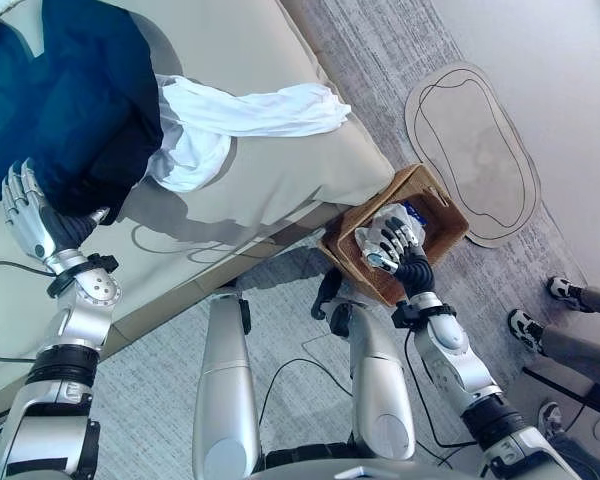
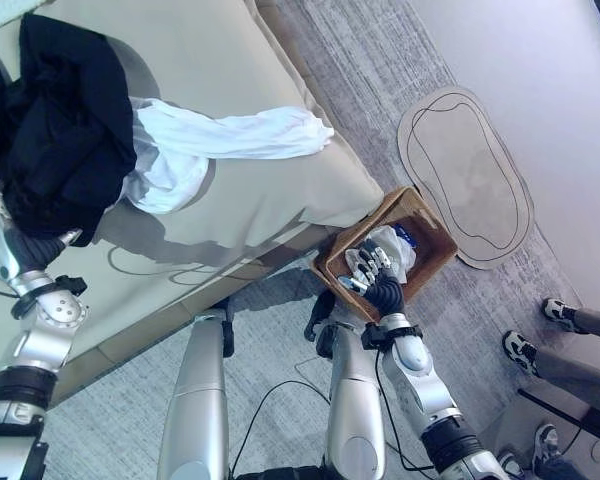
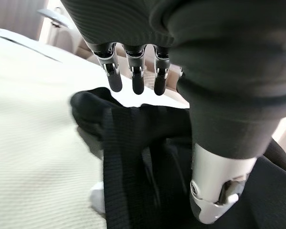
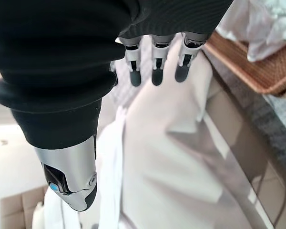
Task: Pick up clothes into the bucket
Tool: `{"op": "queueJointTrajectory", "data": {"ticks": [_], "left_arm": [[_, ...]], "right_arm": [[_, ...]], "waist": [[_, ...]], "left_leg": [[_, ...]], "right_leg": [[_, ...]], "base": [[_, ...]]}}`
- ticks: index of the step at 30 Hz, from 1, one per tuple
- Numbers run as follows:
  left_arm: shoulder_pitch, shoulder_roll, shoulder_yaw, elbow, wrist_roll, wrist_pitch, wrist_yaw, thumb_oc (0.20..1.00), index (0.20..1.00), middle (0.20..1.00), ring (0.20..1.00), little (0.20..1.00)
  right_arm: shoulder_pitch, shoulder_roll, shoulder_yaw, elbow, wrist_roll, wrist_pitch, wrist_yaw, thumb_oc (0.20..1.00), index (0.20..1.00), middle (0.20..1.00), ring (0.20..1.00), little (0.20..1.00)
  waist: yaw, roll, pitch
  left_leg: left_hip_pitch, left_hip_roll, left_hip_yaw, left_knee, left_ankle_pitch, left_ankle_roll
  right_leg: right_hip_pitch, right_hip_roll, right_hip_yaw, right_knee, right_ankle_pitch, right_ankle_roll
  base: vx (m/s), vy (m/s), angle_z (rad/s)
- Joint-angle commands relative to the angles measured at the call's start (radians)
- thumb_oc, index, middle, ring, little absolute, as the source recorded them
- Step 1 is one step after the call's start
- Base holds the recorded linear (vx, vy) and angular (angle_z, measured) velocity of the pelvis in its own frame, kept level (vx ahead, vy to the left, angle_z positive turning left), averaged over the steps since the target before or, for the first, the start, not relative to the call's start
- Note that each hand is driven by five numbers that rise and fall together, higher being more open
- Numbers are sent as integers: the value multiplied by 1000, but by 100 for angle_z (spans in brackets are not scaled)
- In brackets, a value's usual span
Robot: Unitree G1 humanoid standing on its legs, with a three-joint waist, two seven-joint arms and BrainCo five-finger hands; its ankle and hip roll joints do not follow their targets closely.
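A dark navy garment [image 1: 70, 100] lies heaped on the beige sofa cushion [image 1: 280, 190], with a white garment [image 1: 250, 110] stretched out beside it. My left hand [image 1: 28, 210] is at the dark heap's near edge. Its fingers [image 3: 136, 71] are straight and open over the dark cloth [image 3: 143, 157], holding nothing. A brown wicker basket [image 1: 440, 205] stands on the floor by the sofa's corner, with white cloth [image 2: 395, 245] inside. My right hand [image 1: 388, 240] hovers over the basket, open and empty. Its fingers [image 4: 155, 67] are straight, with the basket's rim [image 4: 248, 67] beside them.
A flat oval beige mat [image 1: 470, 150] lies on the grey carpet beyond the basket. A person's shoes [image 1: 528, 327] stand on the floor at the right. The sofa's front edge runs diagonally between my two arms.
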Motion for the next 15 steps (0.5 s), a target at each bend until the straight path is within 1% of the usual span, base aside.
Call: {"op": "queueJointTrajectory", "data": {"ticks": [1, 7, 8, 10, 12, 14, 15], "left_arm": [[-49, 57, -21, 28, 97, -11, 25, 1000, 1000, 1000, 1000, 1000], [-106, 84, -66, 83, 139, 10, 28, 1000, 1000, 1000, 1000, 1000], [-135, 104, -93, 129, 149, 20, 17, 1000, 1000, 1000, 1000, 1000], [-150, 113, -107, 150, 156, 29, 11, 1000, 1000, 1000, 1000, 1000], [-185, 135, -147, 198, 173, 39, 0, 1000, 1000, 1000, 1000, 1000], [-202, 143, -165, 225, 174, 45, -19, 1000, 1000, 1000, 1000, 1000], [-216, 152, -185, 268, 176, 57, -44, 1000, 1000, 1000, 1000, 1000]], "right_arm": [[37, -27, -31, -97, -12, -64, 6, 1000, 1000, 1000, 1000, 1000], [35, -33, -34, -91, -13, -77, 19, 1000, 1000, 1000, 1000, 1000], [30, -37, -30, -92, -11, -81, 23, 1000, 1000, 1000, 1000, 1000], [29, -38, -30, -94, -8, -81, 26, 1000, 1000, 1000, 1000, 1000], [26, -41, -28, -98, -6, -84, 31, 1000, 1000, 1000, 1000, 1000], [25, -44, -26, -97, -6, -86, 33, 1000, 1000, 1000, 1000, 1000], [22, -44, -23, -93, -5, -86, 34, 1000, 1000, 1000, 1000, 1000]], "waist": [[-1, -13, -10], [-18, -17, -11], [-26, -19, -11], [-28, -21, -11], [-33, -27, -11], [-37, -29, -11], [-42, -32, -12]], "left_leg": [[42, 34, 27, 96, -119, 5], [41, 35, 31, 100, -124, 6], [42, 36, 33, 97, -122, 6], [41, 35, 33, 97, -122, 7], [37, 36, 35, 97, -120, 7], [33, 38, 33, 99, -119, 8], [31, 39, 33, 99, -118, 9]], "right_leg": [[71, -60, 88, -63, 82, 103], [64, -58, 96, -69, 89, 107], [63, -54, 98, -73, 94, 108], [62, -52, 98, -75, 97, 109], [58, -51, 99, -79, 103, 111], [55, -49, 98, -82, 108, 112], [55, -47, 97, -84, 111, 113]], "base": [[14, 38, 1], [-1, 18, 0], [0, 0, 0], [-4, 5, -3], [-14, 13, -10], [-10, 6, -6], [0, 0, 0]]}}
